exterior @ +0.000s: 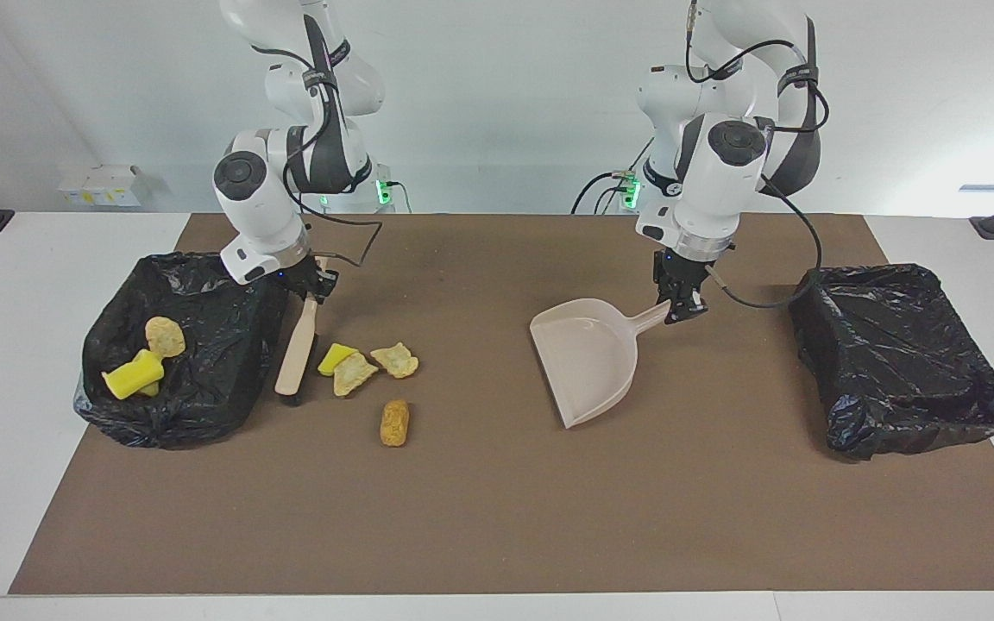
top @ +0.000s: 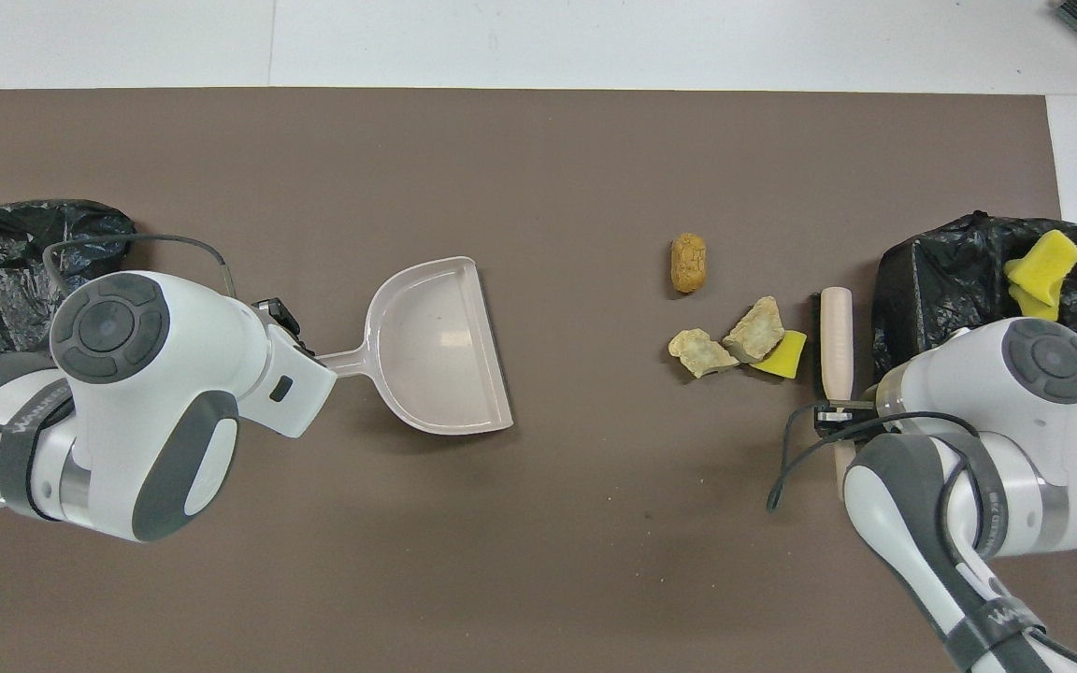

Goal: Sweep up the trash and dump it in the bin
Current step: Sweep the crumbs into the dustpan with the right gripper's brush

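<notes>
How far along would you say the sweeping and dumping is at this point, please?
Partly done: some trash, yellow chunks and a tan bit, already lies in the bin at the right arm's end. In hand: the right gripper holds the brush beside the loose scraps; the left gripper holds the empty dustpan. Left: four scraps, including a brown one, lie unswept on the mat.
</notes>
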`<state>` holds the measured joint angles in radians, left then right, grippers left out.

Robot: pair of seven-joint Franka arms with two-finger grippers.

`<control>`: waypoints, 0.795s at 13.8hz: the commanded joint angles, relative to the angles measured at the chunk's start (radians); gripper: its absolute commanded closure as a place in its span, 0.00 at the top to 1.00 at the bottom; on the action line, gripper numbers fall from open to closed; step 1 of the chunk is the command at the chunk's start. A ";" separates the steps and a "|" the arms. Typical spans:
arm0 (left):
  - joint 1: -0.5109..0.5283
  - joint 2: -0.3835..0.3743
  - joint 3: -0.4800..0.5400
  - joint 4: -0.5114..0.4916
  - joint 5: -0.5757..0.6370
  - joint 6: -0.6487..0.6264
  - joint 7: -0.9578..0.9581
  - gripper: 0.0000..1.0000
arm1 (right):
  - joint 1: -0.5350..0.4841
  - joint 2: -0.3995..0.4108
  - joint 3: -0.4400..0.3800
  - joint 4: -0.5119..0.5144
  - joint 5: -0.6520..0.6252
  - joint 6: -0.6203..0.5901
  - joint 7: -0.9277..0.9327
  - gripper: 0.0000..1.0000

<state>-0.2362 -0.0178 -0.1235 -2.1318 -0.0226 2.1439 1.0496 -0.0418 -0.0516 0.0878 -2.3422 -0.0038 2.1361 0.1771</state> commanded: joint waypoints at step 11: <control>-0.170 0.053 0.004 -0.091 -0.065 0.197 -0.189 0.00 | 0.256 0.185 0.012 0.205 0.093 0.002 0.064 0.00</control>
<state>-0.3892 0.0437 -0.1307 -2.1964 -0.0691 2.2961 0.8775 0.1837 0.0810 0.0990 -2.1976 0.0585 2.1466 0.2125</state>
